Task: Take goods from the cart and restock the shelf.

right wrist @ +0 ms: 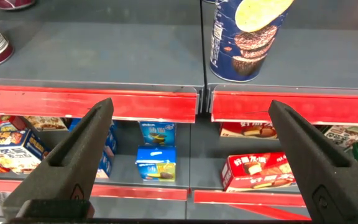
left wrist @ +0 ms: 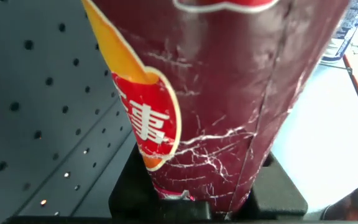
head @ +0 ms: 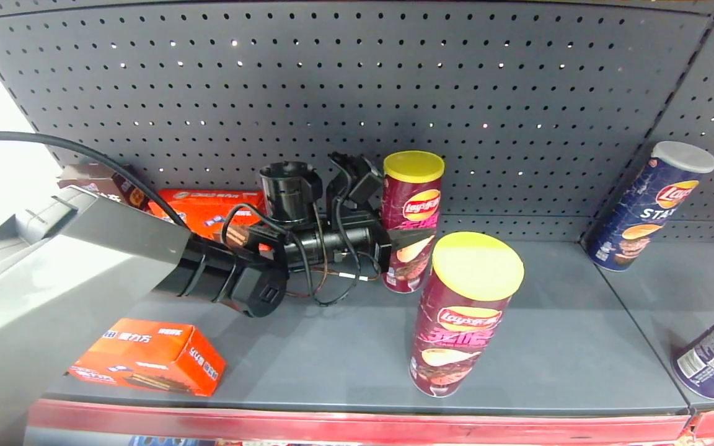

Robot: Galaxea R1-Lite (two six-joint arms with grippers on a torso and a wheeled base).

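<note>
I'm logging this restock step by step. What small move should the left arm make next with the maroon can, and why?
Probably open the jaws of the left gripper to release the maroon cylindrical chip can with the yellow lid. It stands upright near the grey perforated back panel, and its base seems to rest on the grey metal shelf, so it looks already placed.

lit brt | glare blown out far L | soft shdws on shelf (head: 568, 347) | edges bowed
</note>
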